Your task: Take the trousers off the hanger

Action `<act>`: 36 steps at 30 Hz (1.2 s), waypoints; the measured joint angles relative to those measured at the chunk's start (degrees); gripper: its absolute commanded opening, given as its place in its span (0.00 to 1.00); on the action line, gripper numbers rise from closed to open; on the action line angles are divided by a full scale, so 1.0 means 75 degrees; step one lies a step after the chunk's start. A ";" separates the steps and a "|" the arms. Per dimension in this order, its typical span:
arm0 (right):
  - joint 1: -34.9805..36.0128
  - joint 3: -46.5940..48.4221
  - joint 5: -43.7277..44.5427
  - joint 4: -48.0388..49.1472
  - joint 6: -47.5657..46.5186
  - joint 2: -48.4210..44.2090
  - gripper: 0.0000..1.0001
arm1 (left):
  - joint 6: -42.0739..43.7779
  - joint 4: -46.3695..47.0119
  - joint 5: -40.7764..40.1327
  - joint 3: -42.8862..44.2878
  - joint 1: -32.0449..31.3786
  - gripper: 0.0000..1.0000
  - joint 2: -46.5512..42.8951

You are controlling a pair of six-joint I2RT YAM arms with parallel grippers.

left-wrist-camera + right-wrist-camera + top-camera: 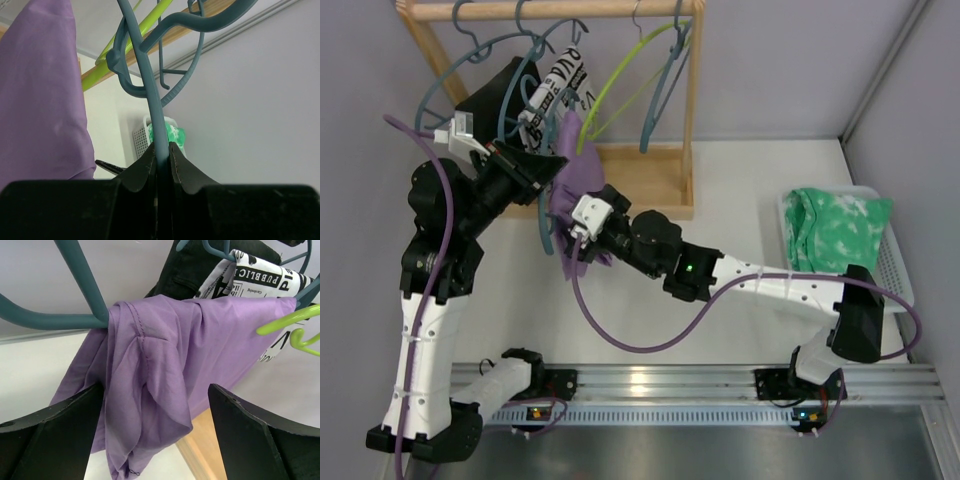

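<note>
Clamping the blue hanger (150, 90) with your left gripper (161, 151); your right gripper (155, 417) has jaws apart, purple trousers (170, 350) between them.

The white printed trousers (250, 277) carry black capital lettering; in the right wrist view the word "PUBLIC" is legible on one fold. Larger letters beside it, apparently "PI", are cut off. The smaller print lines there, and all print in the top view (560, 80), are too small to read

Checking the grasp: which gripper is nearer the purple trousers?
Right. The right gripper straddles the purple trousers, jaws open; the left gripper is shut on the blue hanger beside them.
</note>
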 measured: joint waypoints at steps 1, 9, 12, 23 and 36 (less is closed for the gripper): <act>-0.0023 0.0000 0.0000 0.0000 0.0000 -0.0009 0.85 | 0.0000 0.0000 0.0000 0.0000 0.0000 0.00 0.0000; -0.0262 0.0000 0.0006 -0.0012 0.0015 -0.0041 0.85 | 0.0000 0.0012 0.0000 0.0000 0.0000 0.00 0.0073; -0.0341 0.0003 0.0006 -0.0026 0.0029 -0.0041 0.87 | -0.0006 0.0023 0.0006 0.0003 0.0000 0.00 0.0137; -0.0385 0.0096 -0.0143 -0.0152 0.0064 -0.0023 0.89 | -0.0041 0.0023 0.0099 0.0003 0.0000 0.00 0.0192; -0.0385 0.0813 0.0184 -0.0181 -0.0023 0.0306 0.00 | -0.0070 0.0108 0.0117 0.0003 0.0000 0.00 0.0242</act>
